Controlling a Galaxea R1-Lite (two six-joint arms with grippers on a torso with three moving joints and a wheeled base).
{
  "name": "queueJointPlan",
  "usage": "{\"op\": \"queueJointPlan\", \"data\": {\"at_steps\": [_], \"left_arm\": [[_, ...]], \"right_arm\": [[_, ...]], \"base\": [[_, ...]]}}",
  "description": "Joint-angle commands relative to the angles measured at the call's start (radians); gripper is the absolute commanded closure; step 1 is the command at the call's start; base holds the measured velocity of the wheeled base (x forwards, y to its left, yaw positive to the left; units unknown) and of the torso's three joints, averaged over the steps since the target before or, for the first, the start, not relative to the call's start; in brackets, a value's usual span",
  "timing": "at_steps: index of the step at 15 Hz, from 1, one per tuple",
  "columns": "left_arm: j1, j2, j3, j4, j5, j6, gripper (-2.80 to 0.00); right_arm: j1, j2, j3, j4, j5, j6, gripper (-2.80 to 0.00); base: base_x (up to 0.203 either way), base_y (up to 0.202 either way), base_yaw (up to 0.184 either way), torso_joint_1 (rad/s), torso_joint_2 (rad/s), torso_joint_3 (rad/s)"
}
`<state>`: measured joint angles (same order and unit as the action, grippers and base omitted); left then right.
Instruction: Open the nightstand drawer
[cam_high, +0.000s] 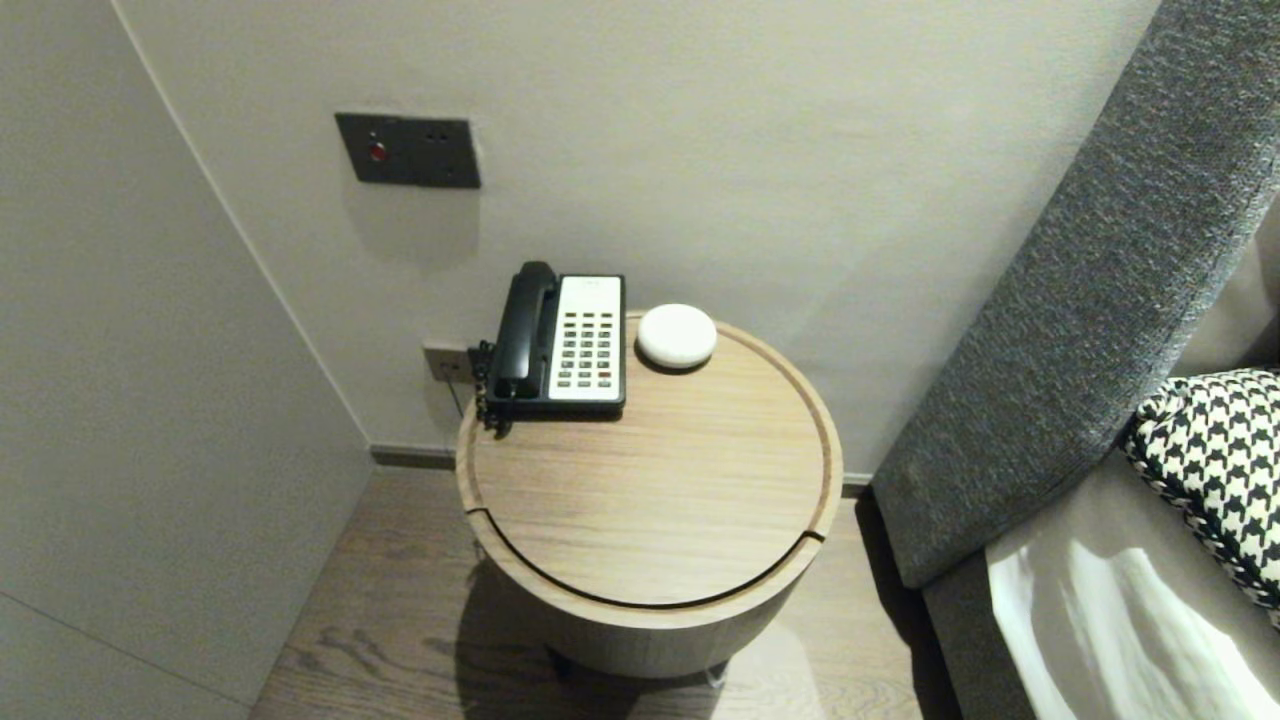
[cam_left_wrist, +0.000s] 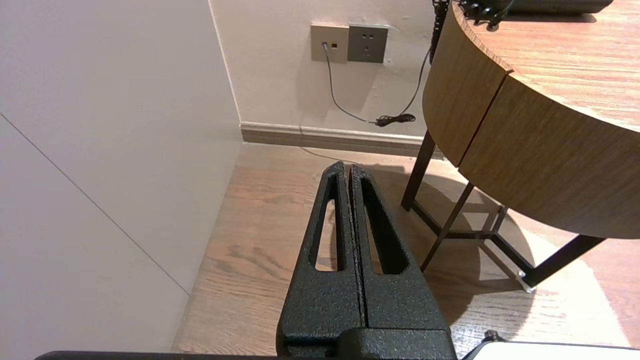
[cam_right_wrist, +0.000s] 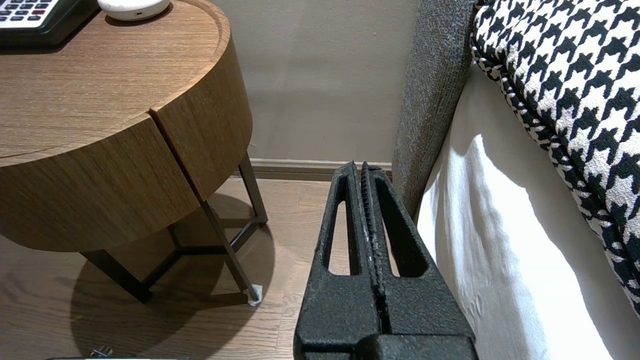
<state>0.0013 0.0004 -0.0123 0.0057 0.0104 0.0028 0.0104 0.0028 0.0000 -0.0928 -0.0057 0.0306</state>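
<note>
Telephone (cam_high: 560, 340) and white puck (cam_high: 677, 335) sit side by side at the wall edge of the round tabletop (cam_high: 650, 500), while down low the left gripper (cam_left_wrist: 346, 167) hangs over the floor (cam_left_wrist: 260, 240) beside it, fingers pressed together and empty, and the right gripper (cam_right_wrist: 361, 166), likewise closed on nothing, hangs between it and the bed (cam_right_wrist: 480, 235).

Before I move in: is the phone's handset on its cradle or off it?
On its cradle. The black handset lies flat, seated along the left side of the phone.
</note>
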Motion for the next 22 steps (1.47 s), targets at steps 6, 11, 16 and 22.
{"op": "queueJointPlan", "data": {"at_steps": [6, 11, 16, 22], "left_arm": [[0.000, -0.002, -0.024, 0.063, 0.001, 0.017, 0.00], [0.000, 0.117, -0.177, 0.129, -0.019, 0.104, 0.00], [-0.001, 0.533, -0.386, 0.065, -0.054, 0.104, 0.00], [-0.031, 1.082, -0.764, 0.021, -0.054, -0.053, 0.00]], "right_arm": [[0.000, 0.002, 0.040, -0.001, 0.000, 0.000, 0.00], [0.000, 0.002, 0.040, -0.001, 0.001, 0.000, 0.00], [0.002, 0.002, 0.040, -0.001, 0.001, 0.000, 0.00], [0.002, 0.002, 0.040, -0.001, 0.001, 0.000, 0.00]], "base": [[0.000, 0.000, 0.000, 0.000, 0.00, 0.000], [0.000, 0.000, 0.000, 0.000, 0.00, 0.000], [0.000, 0.000, 0.000, 0.000, 0.00, 0.000], [0.000, 0.000, 0.000, 0.000, 0.00, 0.000]]}}
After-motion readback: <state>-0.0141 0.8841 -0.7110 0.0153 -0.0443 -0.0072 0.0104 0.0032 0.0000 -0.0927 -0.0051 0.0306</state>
